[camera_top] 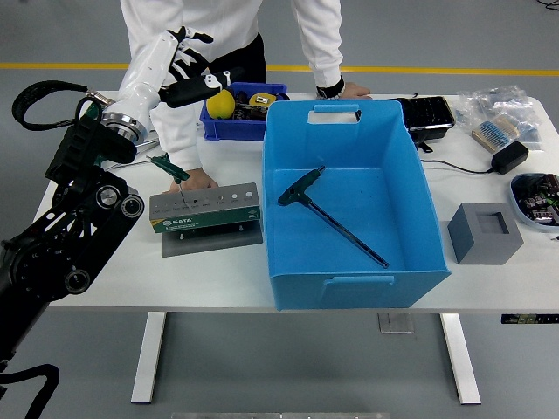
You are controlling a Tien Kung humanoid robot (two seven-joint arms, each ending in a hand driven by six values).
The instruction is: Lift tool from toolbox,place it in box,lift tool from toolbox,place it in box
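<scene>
A T-handle hex key with a dark green handle lies loose on the floor of the big blue box. My left hand is white, open and empty. It is raised over the table's far left, well away from the box. The grey SATA tool stand sits left of the box. One green-handled tool stands in it; the other tools on the table are hidden by my arm. A person at the far side rests one hand by the stand and the other hand behind the box.
A small blue bin with a yellow object stands behind the stand. A grey block, a black tray, a black adapter, plastic bags and a bowl lie to the right.
</scene>
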